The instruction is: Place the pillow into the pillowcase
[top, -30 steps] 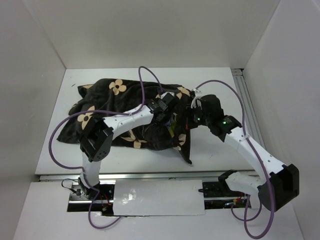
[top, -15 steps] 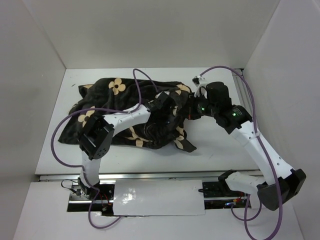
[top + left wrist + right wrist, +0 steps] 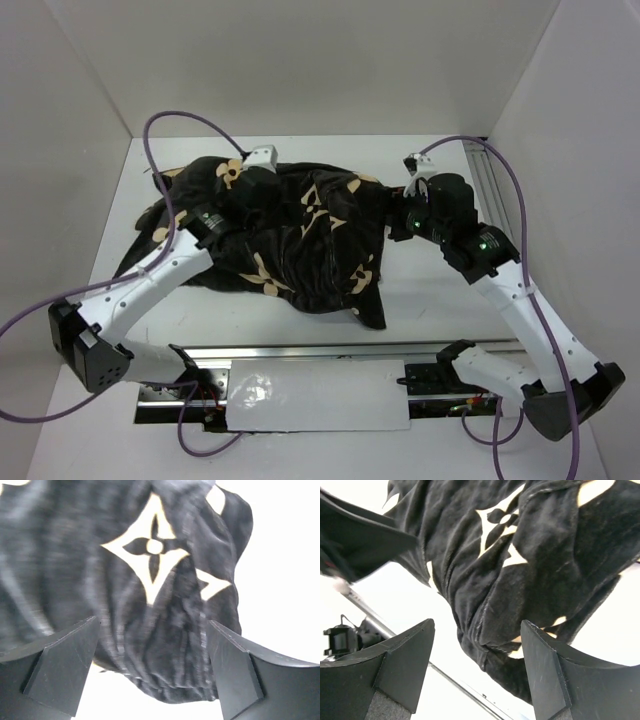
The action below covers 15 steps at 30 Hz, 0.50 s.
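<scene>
The left arm (image 3: 150, 280) reaches up from its base at the near left, elbow low, its wrist over the far-left part of the pillowcase (image 3: 300, 240); the right arm (image 3: 510, 290) slants in from the near right, its wrist at the cloth's right edge. The left claw (image 3: 152, 630) is released, fingers spread, plush fabric beyond them; the right claw (image 3: 476, 627) is likewise spread, gripping nothing. One pillowcase lies crumpled mid-bench (image 3: 430, 300), tan flowers and diamond stars showing, a corner trailing toward the near edge; two arms, two claws, two purple cables (image 3: 180, 120).
</scene>
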{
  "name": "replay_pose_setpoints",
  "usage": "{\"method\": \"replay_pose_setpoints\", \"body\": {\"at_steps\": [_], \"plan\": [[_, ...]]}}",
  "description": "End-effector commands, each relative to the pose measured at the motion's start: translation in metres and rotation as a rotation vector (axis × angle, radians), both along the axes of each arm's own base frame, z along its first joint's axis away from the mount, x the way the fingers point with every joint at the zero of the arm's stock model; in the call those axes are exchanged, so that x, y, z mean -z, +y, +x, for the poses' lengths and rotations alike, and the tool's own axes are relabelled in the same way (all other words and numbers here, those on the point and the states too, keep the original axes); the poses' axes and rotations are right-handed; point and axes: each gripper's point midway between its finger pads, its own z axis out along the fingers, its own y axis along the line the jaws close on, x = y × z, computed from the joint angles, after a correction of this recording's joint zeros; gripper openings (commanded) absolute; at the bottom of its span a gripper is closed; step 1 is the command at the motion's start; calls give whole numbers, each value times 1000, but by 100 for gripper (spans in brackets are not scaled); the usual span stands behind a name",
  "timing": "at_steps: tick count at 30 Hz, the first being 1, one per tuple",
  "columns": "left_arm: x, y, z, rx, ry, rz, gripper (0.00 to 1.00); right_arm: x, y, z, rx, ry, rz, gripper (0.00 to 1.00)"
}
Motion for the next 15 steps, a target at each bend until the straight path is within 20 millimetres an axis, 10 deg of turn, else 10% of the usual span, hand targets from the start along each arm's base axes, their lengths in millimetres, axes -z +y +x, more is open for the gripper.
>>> {"method": "replay_pose_setpoints", "body": {"at_steps": [1, 6, 15], "plan": [[9, 50, 4, -154, 22, 112, 100, 2, -7, 10, 53, -34, -8, 77], [31, 102, 5, -273, 125, 95, 100, 33, 23, 5, -129, 41, -39, 45], [98, 176, -31, -479, 288, 45, 100, 109, 101, 9, -216, 135, -226, 46]]}}
